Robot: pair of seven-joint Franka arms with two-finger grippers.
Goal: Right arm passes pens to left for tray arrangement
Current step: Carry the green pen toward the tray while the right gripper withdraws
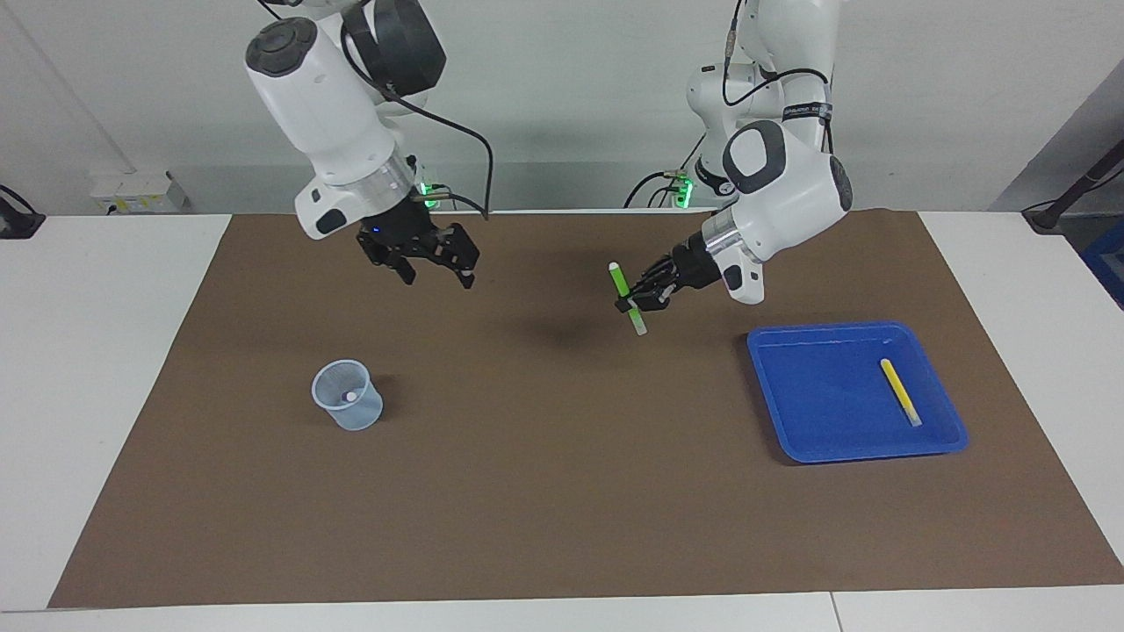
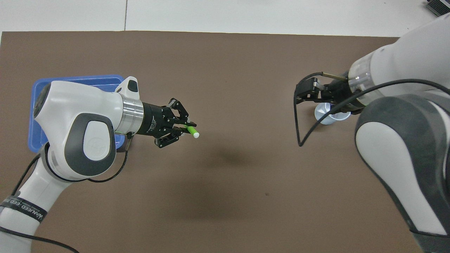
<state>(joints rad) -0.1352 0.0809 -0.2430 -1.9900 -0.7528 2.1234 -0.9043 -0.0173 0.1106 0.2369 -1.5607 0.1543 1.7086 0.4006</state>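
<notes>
Left gripper (image 1: 634, 305): clamped on the green pen (image 1: 627, 297), up in the air over the bare brown mat (image 1: 562, 491) at the middle of the table, off the tray's corner toward the right arm's end
Green pen: held near its middle, close to upright in the facing view, tilted, whitish tip at about 11 o'clock, lower end at about 5 o'clock; in the overhead view it sticks out of the fingertips toward 4 o'clock
Right gripper (image 1: 439, 272): fingers spread wide, nothing between them, raised over the mat, above the cup (image 1: 348, 394) and closer to the robots' edge
Tray (image 1: 790, 386): flat on the mat toward the left arm's end of the table
Yellow pen (image 1: 900, 391): lying in the tray, in the half toward the left arm's end, pointing roughly 11 to 5 o'clock in the facing view
Cup: pale translucent blue, upright on the mat toward the right arm's end; a small whitish tip shows inside it
Mat: brown, covering most of the white table (image 1: 97, 351)
</notes>
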